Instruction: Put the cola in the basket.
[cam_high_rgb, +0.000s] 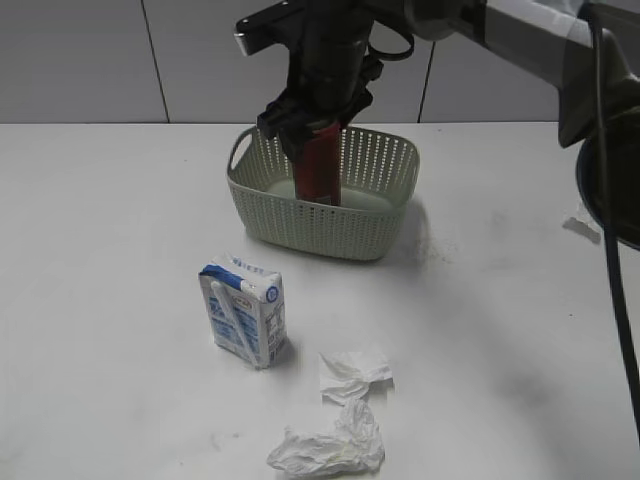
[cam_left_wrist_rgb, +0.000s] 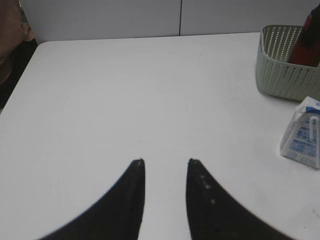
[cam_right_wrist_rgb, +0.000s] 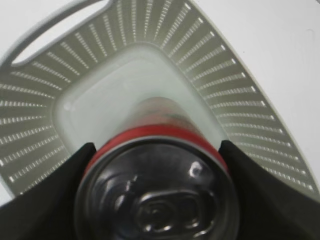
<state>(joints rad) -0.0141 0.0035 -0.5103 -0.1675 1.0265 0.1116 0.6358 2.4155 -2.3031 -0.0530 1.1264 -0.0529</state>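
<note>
My right claw (cam_high_rgb: 318, 125) is clamped on the cola (cam_high_rgb: 318, 165), one finger pressed to each side of the can just under its silver top. From my right wrist I look straight down on that top (cam_right_wrist_rgb: 157, 195); the dark fingers (cam_right_wrist_rgb: 45, 200) flank it left and right, and the red rim shows just beyond the lid. The can hangs upright inside the basket (cam_high_rgb: 300, 225), its lower part already below the rim and close to the pale floor; I cannot tell whether the bottom touches that floor. It stands near the middle of the basket, with the perforated walls (cam_right_wrist_rgb: 240, 100) fanning out around it and one cut-out handle (cam_right_wrist_rgb: 55, 25) at the far left corner.

My left claw (cam_left_wrist_rgb: 165, 162) hovers well above bare bench (cam_left_wrist_rgb: 125, 90), its two dark fingers spread apart with nothing between them. From that wrist I see the basket (cam_left_wrist_rgb: 280, 75) at the right edge with the red can (cam_left_wrist_rgb: 306, 47) showing over its rim.

Out from the basket, nearer the front of the bench (cam_high_rgb: 100, 250), a blue-and-white milk carton (cam_high_rgb: 243, 310) stands upright, well apart from the basket. To its right lie two crumpled white paper wads (cam_high_rgb: 352, 375), one just behind the other (cam_high_rgb: 330, 445).
</note>
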